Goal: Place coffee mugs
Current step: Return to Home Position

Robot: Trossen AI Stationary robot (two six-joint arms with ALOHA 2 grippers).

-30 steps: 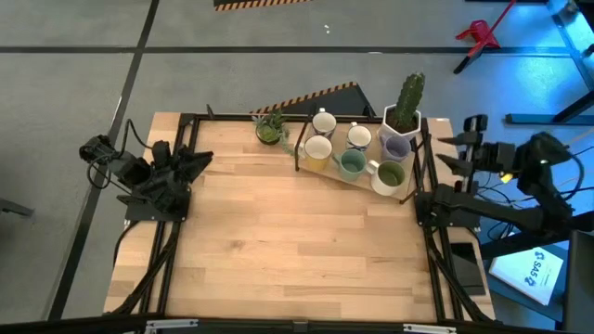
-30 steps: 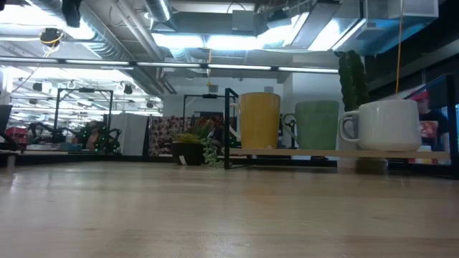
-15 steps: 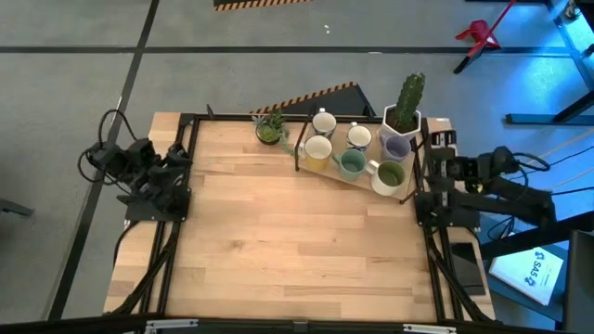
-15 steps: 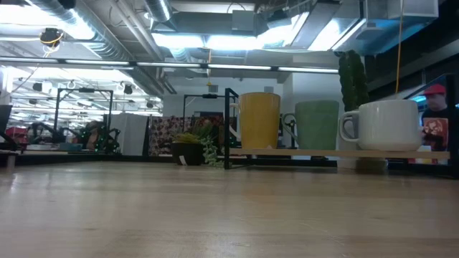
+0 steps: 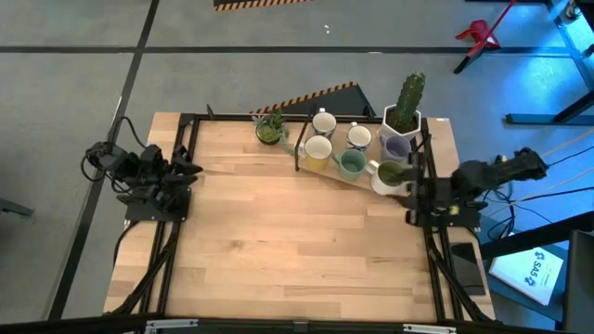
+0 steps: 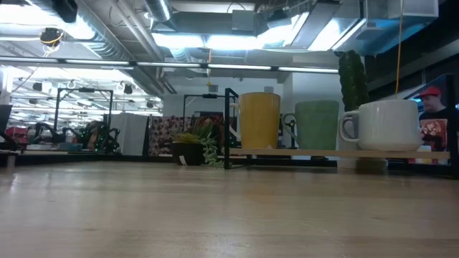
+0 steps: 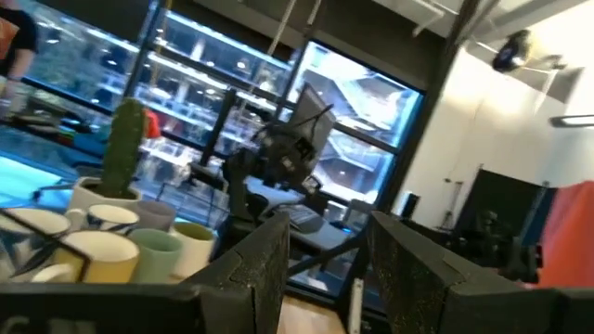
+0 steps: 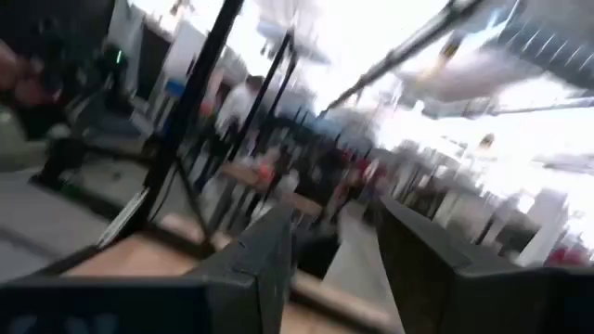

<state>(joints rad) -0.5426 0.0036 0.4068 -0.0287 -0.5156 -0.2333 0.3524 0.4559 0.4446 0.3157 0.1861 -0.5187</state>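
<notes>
Several coffee mugs stand close together on a raised wooden board (image 5: 364,178) at the table's far right: two white (image 5: 324,122), a yellow one (image 5: 317,149), a green one (image 5: 352,164), a lavender one (image 5: 396,147) and a white one with a green inside (image 5: 388,176). The low view shows the yellow mug (image 6: 259,120), the green mug (image 6: 316,124) and a white mug (image 6: 384,125) upright on the board. My right gripper (image 5: 406,183) (image 8: 334,218) is open beside the board's right end, with nothing between its fingers. My left gripper (image 5: 195,170) (image 7: 327,232) waits open at the table's left edge.
A cactus in a white pot (image 5: 404,107) stands behind the mugs, and a small green plant (image 5: 270,128) sits left of the board. Black frame rails (image 5: 176,232) run along the table's sides. The bare wooden top (image 5: 297,232) spreads across the middle and near side.
My right gripper has swung in from beyond the table's right edge toward the mugs' right end, sinking as it came. My left gripper has turned a little at the left edge. The mugs have stayed where they were.
</notes>
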